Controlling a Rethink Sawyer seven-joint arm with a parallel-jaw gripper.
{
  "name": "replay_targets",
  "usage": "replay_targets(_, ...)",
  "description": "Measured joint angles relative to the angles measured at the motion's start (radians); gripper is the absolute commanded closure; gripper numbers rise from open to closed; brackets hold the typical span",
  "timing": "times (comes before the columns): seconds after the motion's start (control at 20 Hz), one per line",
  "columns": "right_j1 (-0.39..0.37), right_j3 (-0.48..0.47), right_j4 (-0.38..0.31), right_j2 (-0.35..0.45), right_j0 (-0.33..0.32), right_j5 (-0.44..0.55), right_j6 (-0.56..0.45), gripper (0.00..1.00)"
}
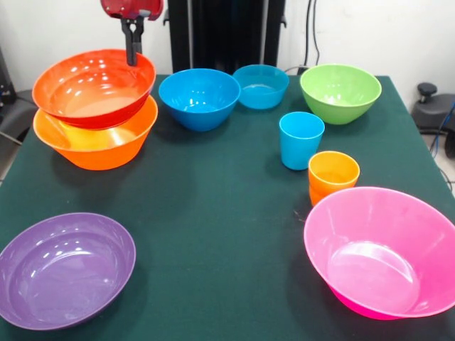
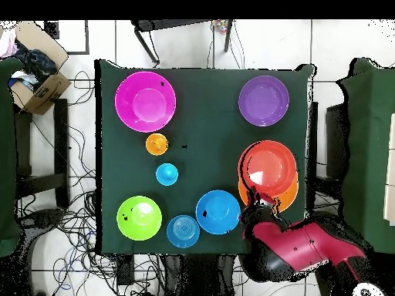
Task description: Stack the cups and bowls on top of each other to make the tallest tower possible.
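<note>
claw (image 1: 132,51): pinching far rim of red bowl (image 1: 92,89) | held above orange bowl (image 1: 96,142) (tilted) | light, stiff, slippery plastic | best grabbed at thin rim

The red-orange bowl (image 1: 94,87) is hiding most of the orange bowl (image 1: 99,145) beneath it. The front view's right edge is cropping the pink bowl (image 1: 384,249).

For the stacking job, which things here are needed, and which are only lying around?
Needed: red-orange bowl above orange bowl; purple bowl; pink bowl; two blue bowls; green bowl; blue cup; orange cup; gripper.

Lying around: cardboard box; floor cables.
</note>
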Motion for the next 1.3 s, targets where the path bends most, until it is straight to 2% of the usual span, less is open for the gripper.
replay_targets(0.85, 0.006, -0.007, -0.026, -0.019, -0.005, 0.0, 0.0, 1.0)
replay_targets(1.3, 0.066, -0.029, -0.057, -0.045, -0.013, 0.0, 0.0, 1.0)
